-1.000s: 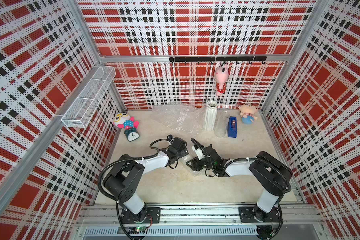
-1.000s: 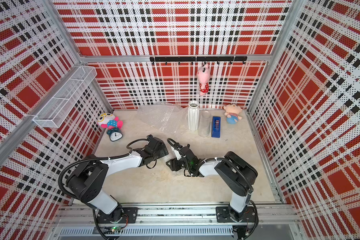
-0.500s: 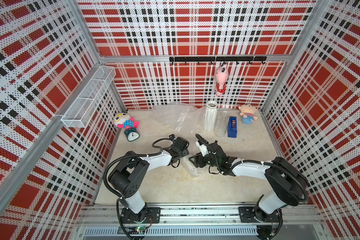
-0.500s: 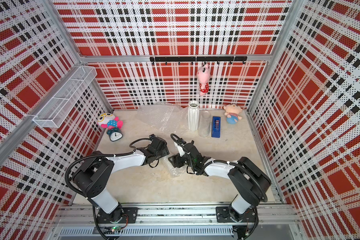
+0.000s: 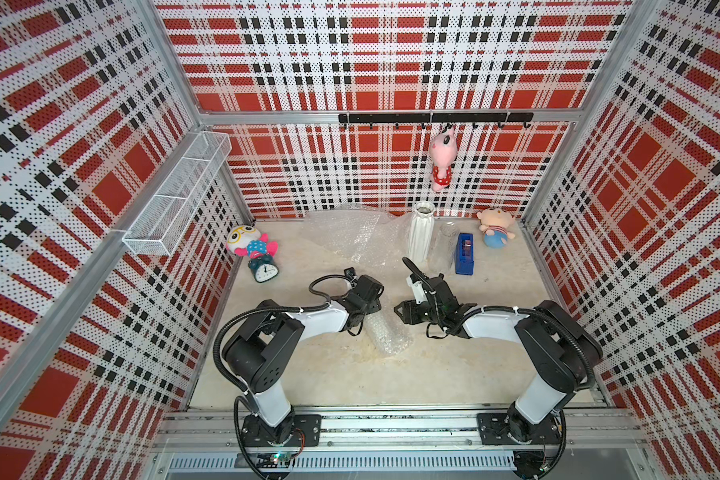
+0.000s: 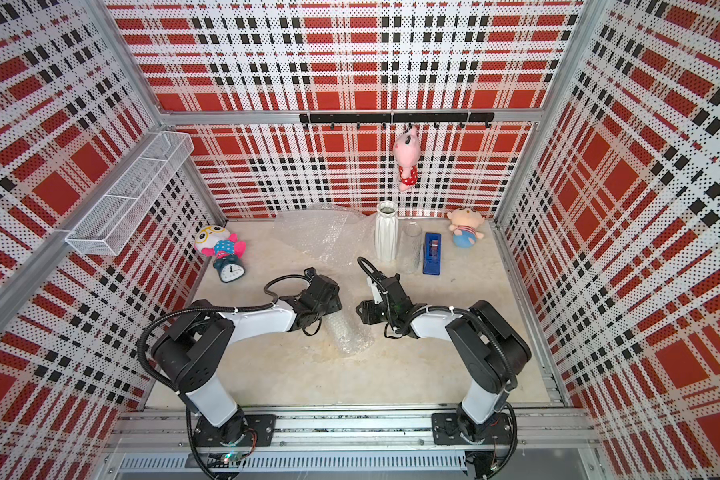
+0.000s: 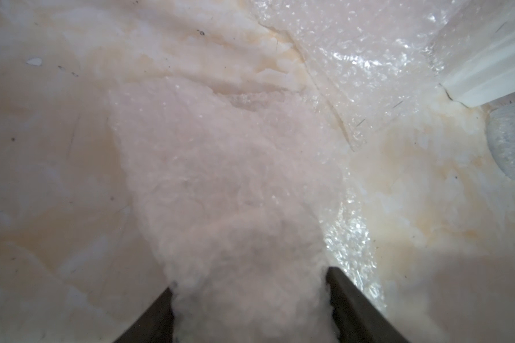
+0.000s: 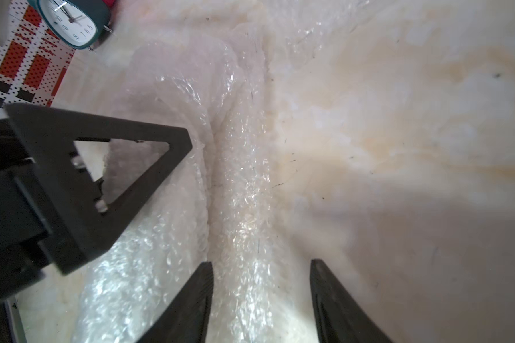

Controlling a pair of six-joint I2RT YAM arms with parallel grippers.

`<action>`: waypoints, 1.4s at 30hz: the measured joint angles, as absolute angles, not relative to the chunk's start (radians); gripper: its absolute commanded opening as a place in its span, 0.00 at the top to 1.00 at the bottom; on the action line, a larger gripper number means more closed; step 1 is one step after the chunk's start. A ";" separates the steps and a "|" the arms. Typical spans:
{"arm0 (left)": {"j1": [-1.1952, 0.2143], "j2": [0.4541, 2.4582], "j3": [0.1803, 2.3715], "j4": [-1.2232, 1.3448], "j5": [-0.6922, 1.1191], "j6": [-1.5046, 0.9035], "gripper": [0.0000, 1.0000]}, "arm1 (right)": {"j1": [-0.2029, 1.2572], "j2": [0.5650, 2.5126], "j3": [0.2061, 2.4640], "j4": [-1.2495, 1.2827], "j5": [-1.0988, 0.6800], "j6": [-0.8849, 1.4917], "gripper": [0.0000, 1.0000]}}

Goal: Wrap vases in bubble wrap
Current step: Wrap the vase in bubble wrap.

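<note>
Left wrist view: the bubble-wrapped bundle (image 7: 235, 193), lying mid-table around 6 o'clock from the tall white ribbed vase (image 5: 421, 232), is being clamped by the left gripper (image 7: 250, 279). Meanwhile the right gripper (image 8: 260, 264) is being held open over the loose flap (image 8: 244, 178), which probably needs tucking next to finish this wrap.

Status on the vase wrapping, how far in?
Done: one bundle is rolled up, contents hidden. In hand: left gripper clamps it, right gripper open over its loose flap. Left: tall white vase and glass vase stand bare by the spare bubble wrap at the back.
</note>
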State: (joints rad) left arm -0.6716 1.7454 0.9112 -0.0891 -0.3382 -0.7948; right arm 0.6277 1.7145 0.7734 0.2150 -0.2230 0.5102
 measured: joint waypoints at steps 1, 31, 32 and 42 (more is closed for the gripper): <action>-0.677 1.753 0.922 -0.097 -0.347 -0.789 0.30 | 0.628 1.721 0.773 0.216 -0.226 0.516 0.47; -0.667 1.685 0.812 0.001 -0.290 -0.813 0.29 | 0.701 1.820 0.796 0.398 -0.336 0.619 1.00; -0.664 1.677 0.803 0.005 -0.283 -0.815 0.29 | 0.714 1.810 0.796 0.397 -0.326 0.611 1.00; -0.622 1.571 0.680 0.068 -0.213 -0.857 0.26 | 0.808 1.728 0.796 0.353 -0.223 0.524 1.00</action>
State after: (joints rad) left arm -0.6216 1.5715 0.6804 0.0685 -0.2131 -0.8566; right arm 0.8078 1.7283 0.7959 0.3531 -0.2226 0.5236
